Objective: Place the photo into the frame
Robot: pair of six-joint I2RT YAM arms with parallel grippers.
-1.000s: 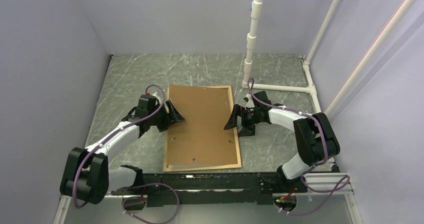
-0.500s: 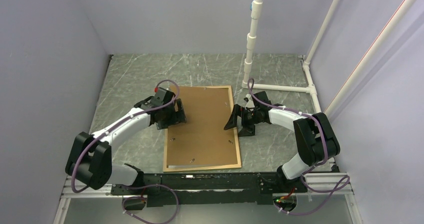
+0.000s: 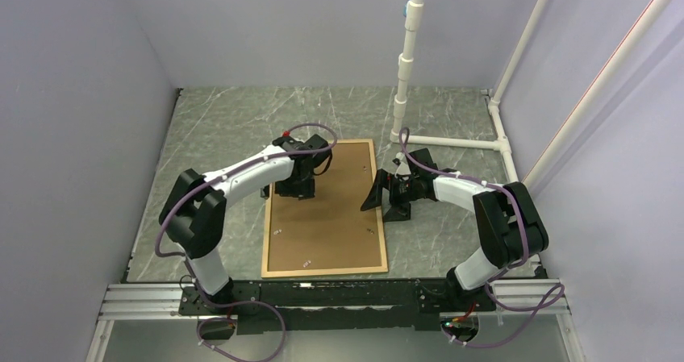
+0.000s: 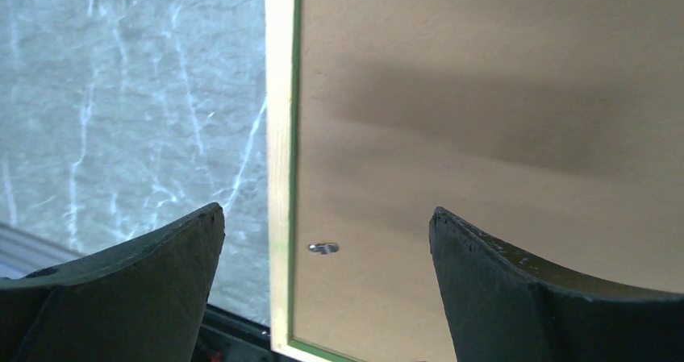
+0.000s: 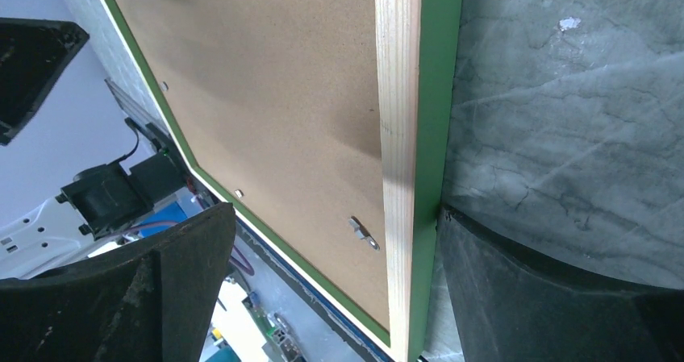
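Note:
The frame (image 3: 267, 241) lies flat on the marble table, light wood rails up, with a brown backing board (image 3: 331, 225) inside it. The photo is hidden. My left gripper (image 3: 294, 185) hovers open over the frame's far left part. In the left wrist view its fingers straddle the left rail (image 4: 280, 160) and a small metal tab (image 4: 323, 248), holding nothing. My right gripper (image 3: 385, 201) is open at the frame's right rail (image 5: 399, 136). One finger (image 5: 516, 289) rests against the rail's green outer side and the other hangs over the board (image 5: 266, 96).
A white pipe stand (image 3: 403, 72) rises behind the frame's far right corner, and its base pipes (image 3: 452, 143) run along the table to the right. Grey walls close in the left, back and right. The arms' mounting rail (image 3: 323, 291) runs along the near edge.
My left arm swung right and farther out over the frame while its jaws widened. The board's bulge and the pale strip at its near edge are gone. The right arm stayed put.

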